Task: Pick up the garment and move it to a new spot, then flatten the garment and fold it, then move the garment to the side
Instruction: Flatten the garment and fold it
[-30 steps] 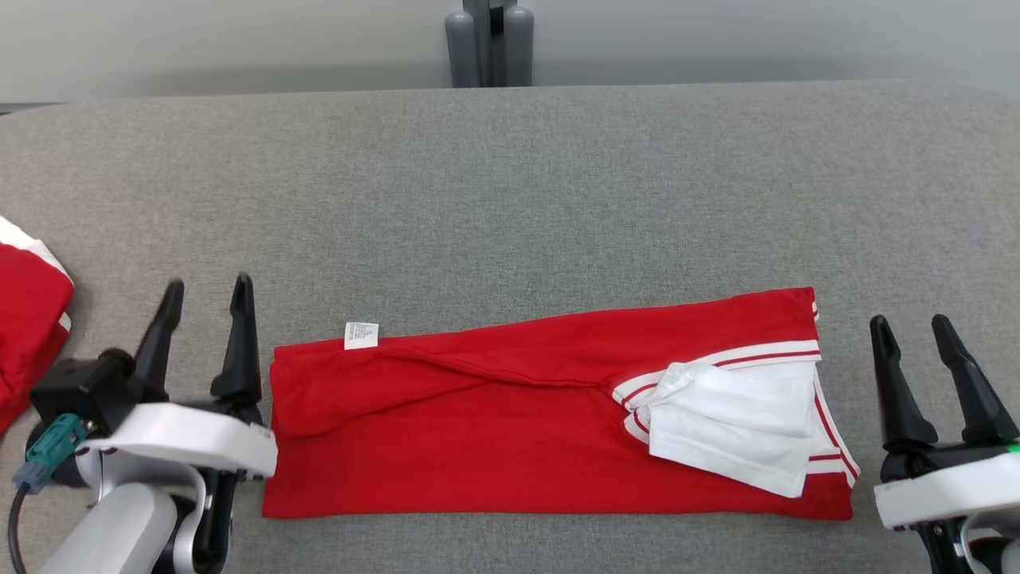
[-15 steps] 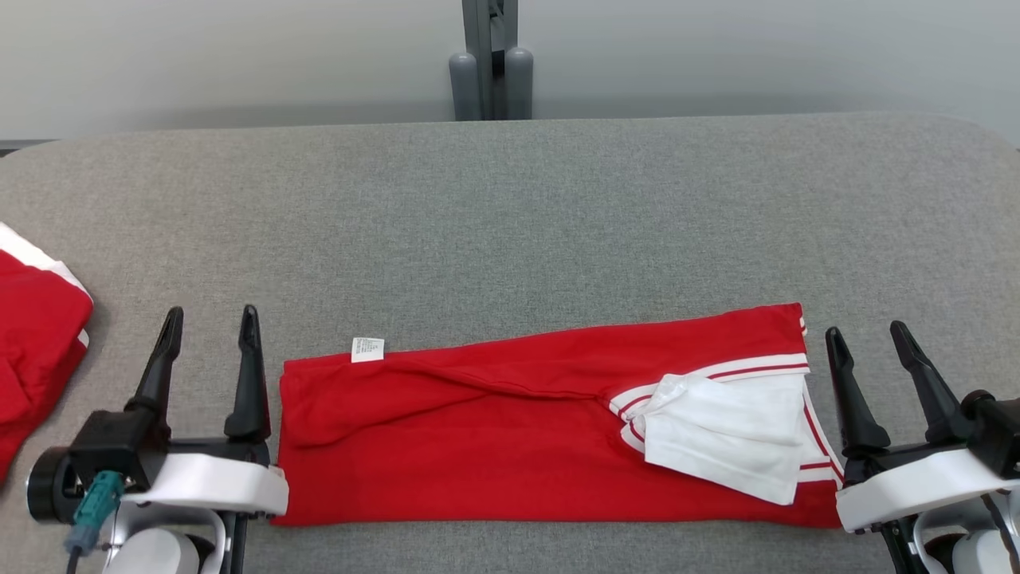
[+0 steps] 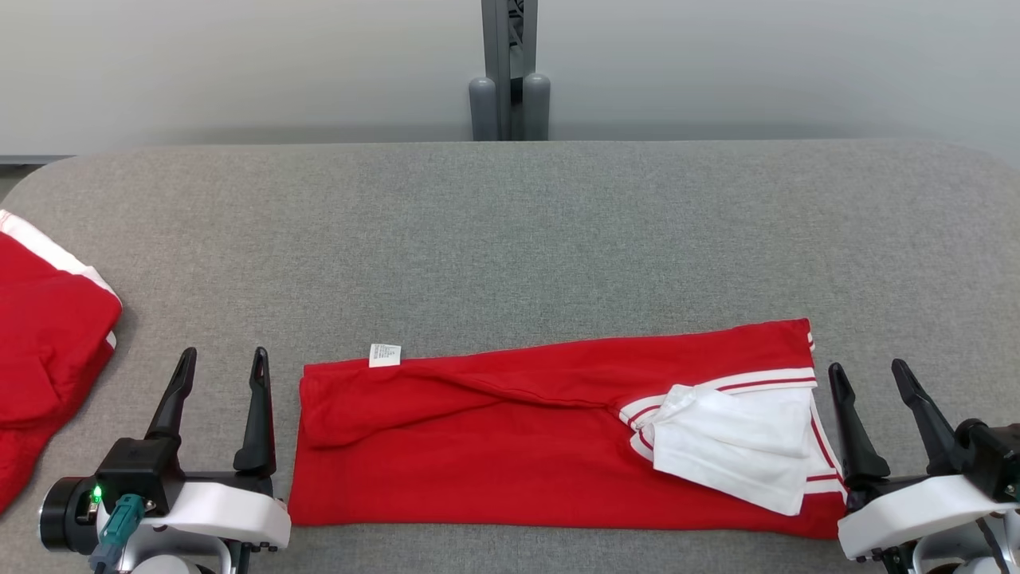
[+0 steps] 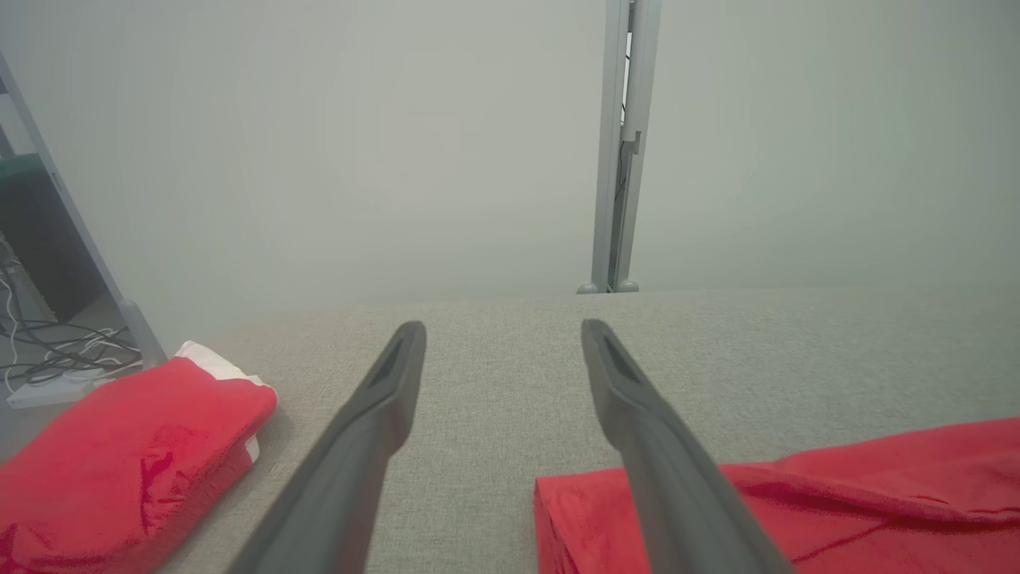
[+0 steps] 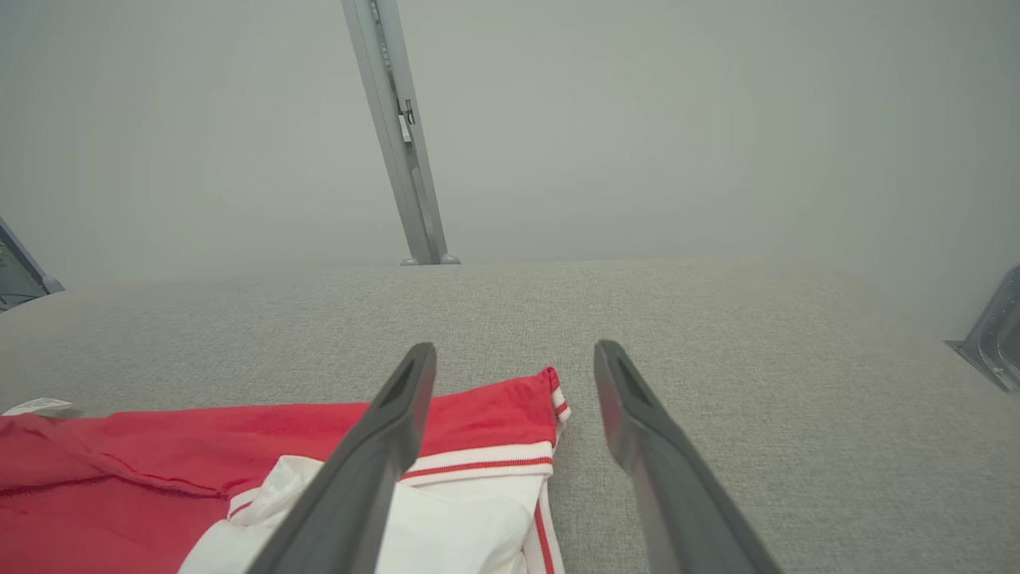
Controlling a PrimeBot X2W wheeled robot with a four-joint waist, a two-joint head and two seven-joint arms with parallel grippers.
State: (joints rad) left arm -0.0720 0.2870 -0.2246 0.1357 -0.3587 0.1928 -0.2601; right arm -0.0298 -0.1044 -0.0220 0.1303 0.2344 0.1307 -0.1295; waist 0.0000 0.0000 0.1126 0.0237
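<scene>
Red garments [image 3: 478, 446] [image 3: 48, 351]: two. Hands [image 3: 225, 352] [image 3: 867, 365]: two, spread.

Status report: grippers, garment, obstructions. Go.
Left gripper open, right gripper open, both empty. Garment folded into a long strip, flat on table between them. Another red garment apart, far left.

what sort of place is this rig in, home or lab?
Probably a lab or test cell: grey fabric-covered worktable, bare wall with a metal post behind it, loose cables off its left end.
</scene>
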